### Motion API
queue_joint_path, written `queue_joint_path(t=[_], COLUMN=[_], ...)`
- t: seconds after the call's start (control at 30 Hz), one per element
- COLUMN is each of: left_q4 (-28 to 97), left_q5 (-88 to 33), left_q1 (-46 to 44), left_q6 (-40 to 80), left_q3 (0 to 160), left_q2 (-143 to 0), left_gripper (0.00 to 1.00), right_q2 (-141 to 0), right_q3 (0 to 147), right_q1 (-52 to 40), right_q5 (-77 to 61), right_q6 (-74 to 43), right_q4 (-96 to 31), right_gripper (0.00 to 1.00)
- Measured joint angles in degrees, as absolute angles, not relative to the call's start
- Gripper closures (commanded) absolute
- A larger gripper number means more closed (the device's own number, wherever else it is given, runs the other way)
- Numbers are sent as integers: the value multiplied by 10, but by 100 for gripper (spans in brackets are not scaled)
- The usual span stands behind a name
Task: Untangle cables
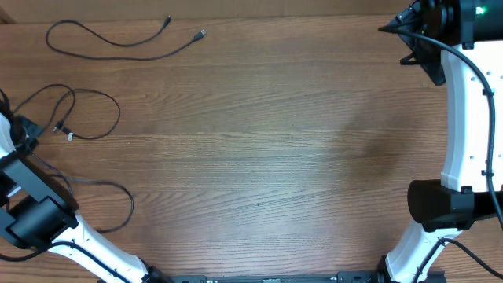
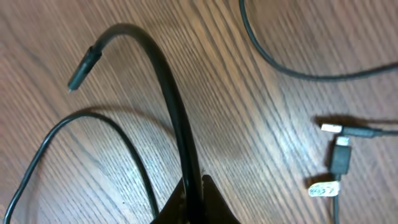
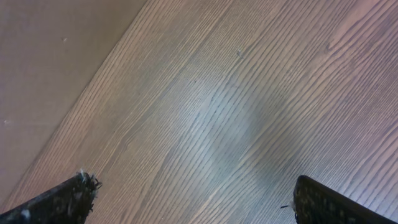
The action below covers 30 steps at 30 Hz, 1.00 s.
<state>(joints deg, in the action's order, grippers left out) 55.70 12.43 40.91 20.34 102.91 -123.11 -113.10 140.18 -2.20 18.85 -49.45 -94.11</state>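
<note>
Three thin black cables lie at the table's left. One [image 1: 118, 45] curves along the far edge with both plug ends free. A second [image 1: 116, 102] loops at mid left, with small plugs [image 1: 64, 131] beside it. A third [image 1: 128, 200] loops at the near left. My left gripper [image 1: 28, 126] sits at the left edge. In the left wrist view it [image 2: 193, 202] is shut on a black cable [image 2: 168, 87] that arches up to a free plug end [image 2: 81, 65]. A silvery plug [image 2: 329, 128] and a tagged plug [image 2: 339, 157] lie to the right. My right gripper [image 1: 402, 43] is open and empty at the far right; it also shows in the right wrist view [image 3: 193, 199].
The wooden table [image 1: 275, 157] runs wide between the arms. Its far edge [image 3: 93, 68] shows in the right wrist view. The right arm's white link [image 1: 471, 118] stands along the right side. The left arm's base [image 1: 35, 216] covers the near left corner.
</note>
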Motion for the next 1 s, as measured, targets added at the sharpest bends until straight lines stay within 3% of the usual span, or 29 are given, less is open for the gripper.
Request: queue_joint_path(t=[0.4, 0.47, 0.6, 0.7, 1.0], left_q4=[630, 630, 607, 591, 700], left_q5=[168, 174, 178, 171, 108], left_q1=[459, 472, 493, 503, 502], left_q6=[397, 408, 404, 384, 354], left_q3=[1034, 1034, 1034, 1034, 1108], left_q2=[-1231, -1231, -1231, -1231, -1231], left_gripper=[94, 80, 11, 0, 0], right_q2=[-1131, -1131, -1131, -1131, -1131], right_q3=[1402, 1402, 1402, 1402, 1402], right_q1=[-22, -22, -22, -22, -22], right_q5=[189, 188, 189, 189, 189], right_q6=[-494, -494, -495, -494, -495], right_q4=[-941, -941, -941, -941, -941], right_gripper=[0, 0, 0, 0, 0])
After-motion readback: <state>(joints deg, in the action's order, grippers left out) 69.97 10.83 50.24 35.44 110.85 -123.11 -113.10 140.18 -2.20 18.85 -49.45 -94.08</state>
